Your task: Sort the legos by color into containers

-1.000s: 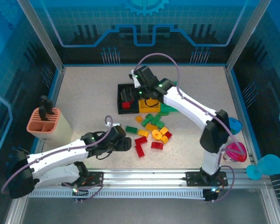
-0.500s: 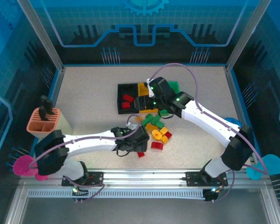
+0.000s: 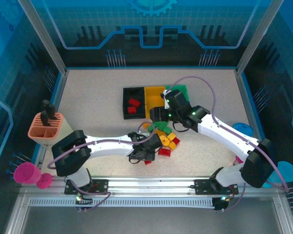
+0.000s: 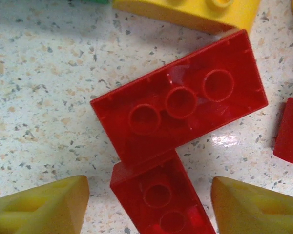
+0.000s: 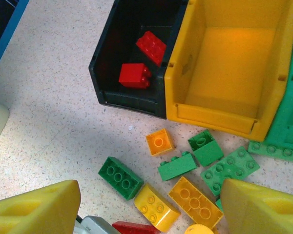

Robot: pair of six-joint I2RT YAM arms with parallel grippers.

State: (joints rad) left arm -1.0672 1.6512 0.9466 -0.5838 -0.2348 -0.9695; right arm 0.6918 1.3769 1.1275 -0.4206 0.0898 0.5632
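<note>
Already done: 2 red bricks (image 5: 151,47) lie in the black bin (image 5: 132,103). Nothing else looks sorted.
Yellow bin: the yellow bin (image 5: 215,119) has a bare floor, no bricks in it.
Green bin: the green bin (image 3: 179,90) is partly behind the right arm, so contents can't be told.
Left to do: a mixed pile (image 3: 164,135) of green, yellow & red bricks sits on the worktop (image 3: 88,97), just in front of the bins. Most of the job remains, by my read.
Left arm: stretched low across the near side, wrist at the pile's near edge, camera close over the worktop.
Left tool: the left tool (image 4: 147,209) is spread. Its yellow fingertips (image 4: 39,207) sit either side of a small red brick (image 4: 158,192) w/ a gap showing on both sides, so it isn't pinching.
Neighbour: that brick butts against a long red brick (image 4: 180,105) lying at an angle to it.
Right arm: bent in from the right, wrist above the pile's far edge, near the bin fronts.
Right tool: the right tool (image 5: 149,214) is spread w/ nothing btwn the tips. It hangs over a green brick (image 5: 118,176) and a yellow brick (image 5: 156,207).
Likely step: a red pick for the black bin, I'd judge.
</note>
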